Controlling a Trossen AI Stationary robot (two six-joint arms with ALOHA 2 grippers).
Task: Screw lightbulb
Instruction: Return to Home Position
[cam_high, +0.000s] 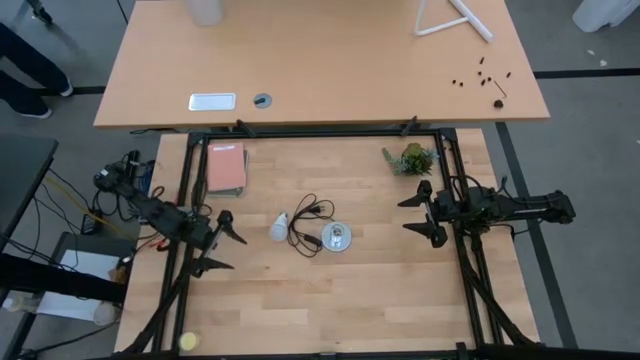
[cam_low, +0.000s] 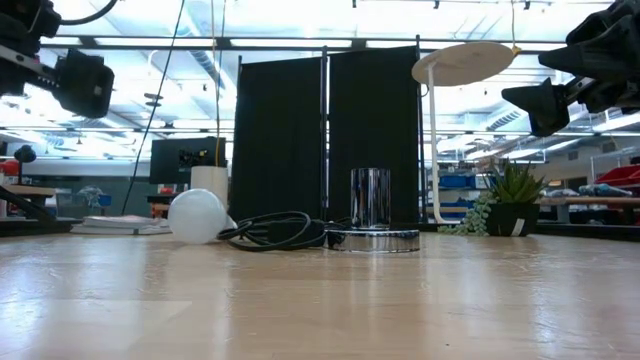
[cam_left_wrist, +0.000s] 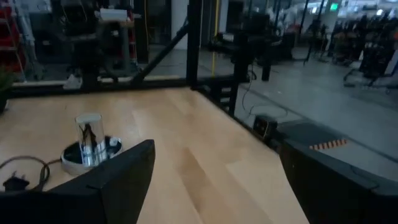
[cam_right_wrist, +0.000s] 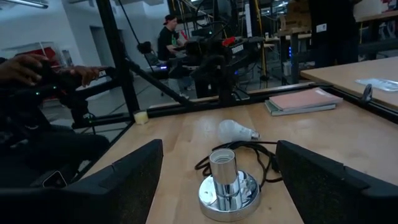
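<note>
The white lightbulb (cam_high: 280, 227) lies on its side on the wooden table, left of centre; it also shows in the low view (cam_low: 197, 215) and in the right wrist view (cam_right_wrist: 236, 131). Just right of it the silvery socket (cam_high: 337, 238) stands upright on its round base (cam_right_wrist: 228, 198), its black cord (cam_high: 308, 222) looped between the two. My left gripper (cam_high: 226, 240) hovers open, left of the bulb. My right gripper (cam_high: 407, 215) hovers open, right of the socket. Both point level toward the table's middle, with nothing between their fingers.
A pink book (cam_high: 227, 167) lies at the far left and a small potted plant (cam_high: 410, 158) stands at the far right. A yellow cylinder (cam_high: 188, 342) sits near the front left corner. Black frame rails (cam_high: 320, 131) run along the table's sides. A person (cam_right_wrist: 168, 34) sits beyond the table.
</note>
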